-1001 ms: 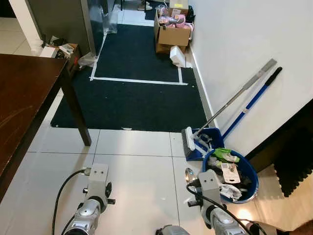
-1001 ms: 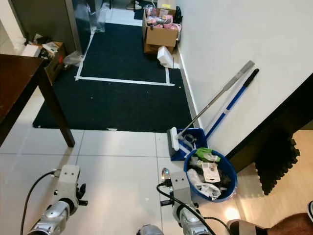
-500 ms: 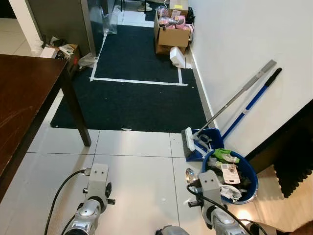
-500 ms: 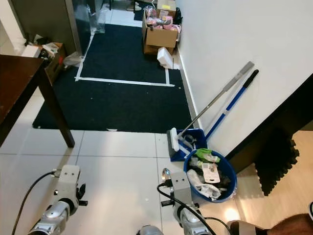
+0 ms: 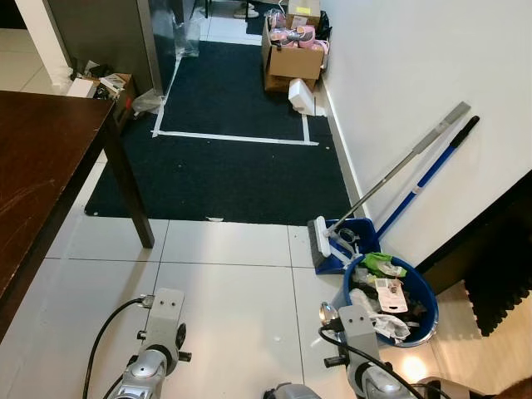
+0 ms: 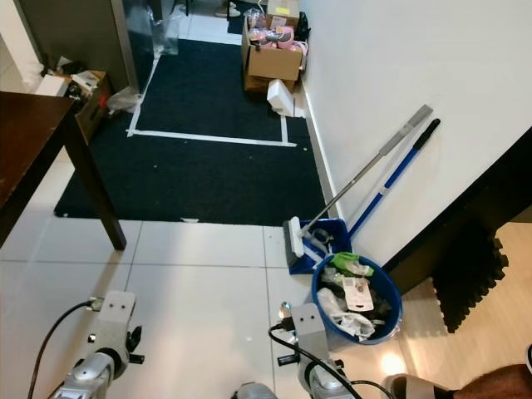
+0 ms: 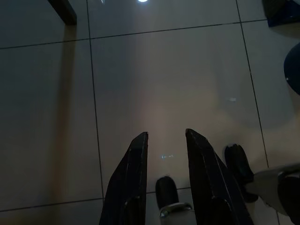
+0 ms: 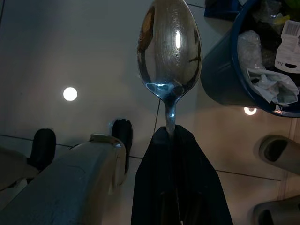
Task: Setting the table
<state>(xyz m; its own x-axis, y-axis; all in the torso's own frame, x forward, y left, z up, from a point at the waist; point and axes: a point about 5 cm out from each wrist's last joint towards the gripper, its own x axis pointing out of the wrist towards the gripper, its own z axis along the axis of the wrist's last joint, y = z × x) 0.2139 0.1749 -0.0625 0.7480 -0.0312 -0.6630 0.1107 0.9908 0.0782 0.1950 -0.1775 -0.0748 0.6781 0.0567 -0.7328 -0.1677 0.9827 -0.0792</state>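
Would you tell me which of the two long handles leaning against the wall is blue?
The blue handle is the one farther right, black-tipped; the other handle is grey metal.

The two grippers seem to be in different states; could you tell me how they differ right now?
The right gripper is shut on a spoon, its bowl pointing out past the fingertips; the left gripper holds nothing. The right gripper's fingers are pressed together, while the left gripper's stand apart with floor tiles showing between them. Both hang high over the white floor.
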